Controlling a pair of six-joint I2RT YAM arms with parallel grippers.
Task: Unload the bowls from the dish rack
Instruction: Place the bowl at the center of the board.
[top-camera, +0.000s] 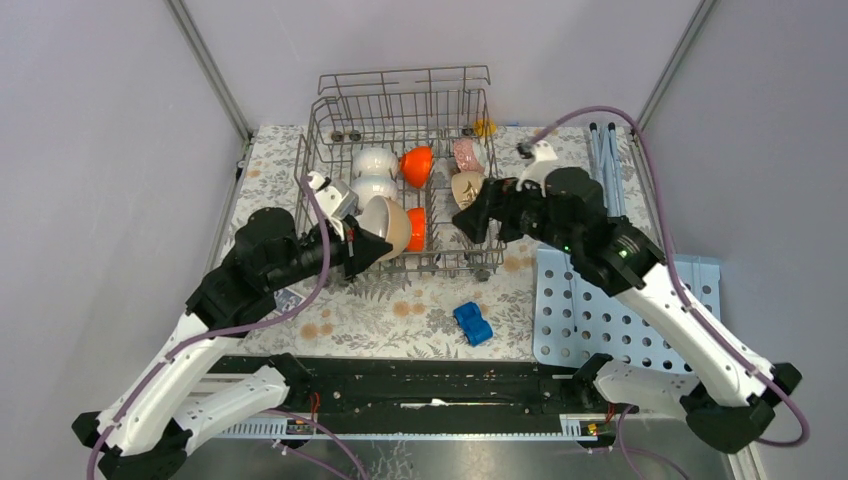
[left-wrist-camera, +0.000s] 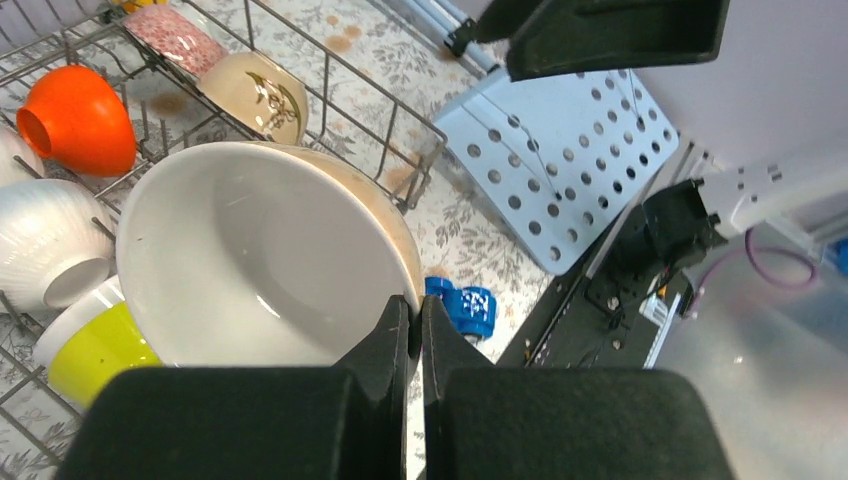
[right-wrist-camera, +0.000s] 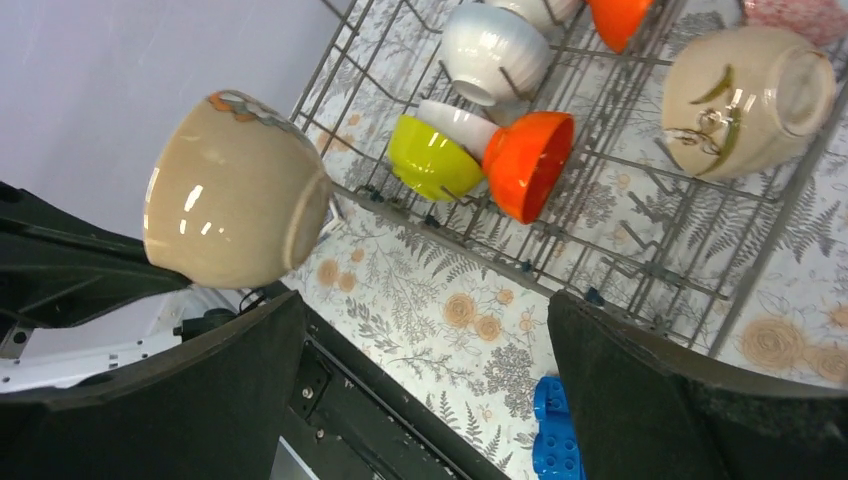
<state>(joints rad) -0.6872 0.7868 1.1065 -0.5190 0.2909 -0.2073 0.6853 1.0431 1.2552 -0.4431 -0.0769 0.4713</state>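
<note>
The left gripper (left-wrist-camera: 415, 325) is pinched shut on the rim of the large beige ceramic bowl (left-wrist-camera: 250, 250); the right gripper (right-wrist-camera: 420, 320), wide open and empty, has the cream leaf-painted bowl (right-wrist-camera: 745, 95) ahead, probably slightly to its right.

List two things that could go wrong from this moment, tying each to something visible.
1. The left gripper pinches only the rim of the beige bowl, which hangs tilted by the near edge of the dish rack. It may slip and drop onto the rack or the yellow-green bowl beside it.
2. The right gripper, open, hovers over the rack close to that bowl. The arms might collide if both move.
</note>
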